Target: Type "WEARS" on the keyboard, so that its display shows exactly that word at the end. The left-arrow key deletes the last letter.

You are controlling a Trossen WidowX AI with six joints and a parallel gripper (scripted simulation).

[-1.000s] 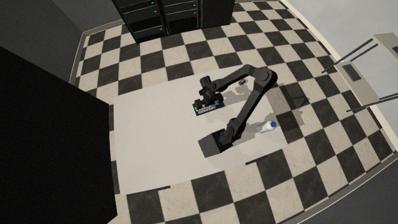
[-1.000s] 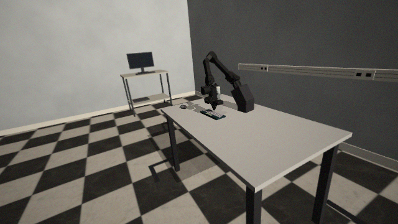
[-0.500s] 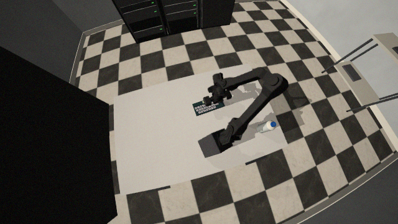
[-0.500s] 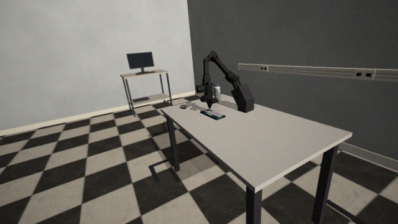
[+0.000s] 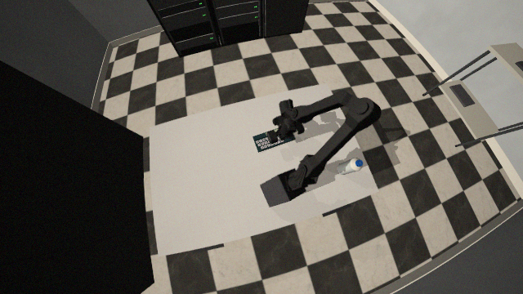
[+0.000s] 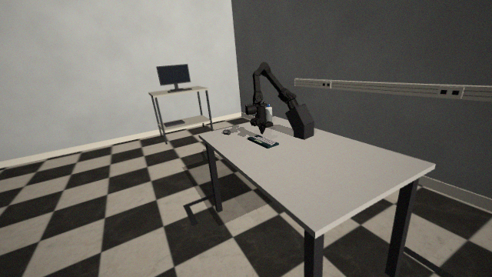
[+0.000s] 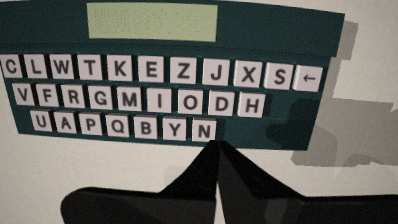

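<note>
A dark green keyboard (image 7: 165, 75) with white letter keys lies on the white table; it also shows in the overhead view (image 5: 271, 140) and the side view (image 6: 263, 141). Its pale green display (image 7: 152, 21) shows no readable letters. The top row reads C L W T K E Z J X S, then the left-arrow key (image 7: 307, 78). My gripper (image 7: 216, 147) is shut and empty. Its tip hovers just below the bottom row, beside the N key (image 7: 204, 131). In the overhead view the gripper (image 5: 277, 136) is over the keyboard's right part.
A white bottle with a blue cap (image 5: 350, 166) stands on the table to the right of the arm's base (image 5: 286, 189). A small dark object (image 6: 227, 131) sits near the table's far corner. Server racks (image 5: 229, 20) stand beyond the table.
</note>
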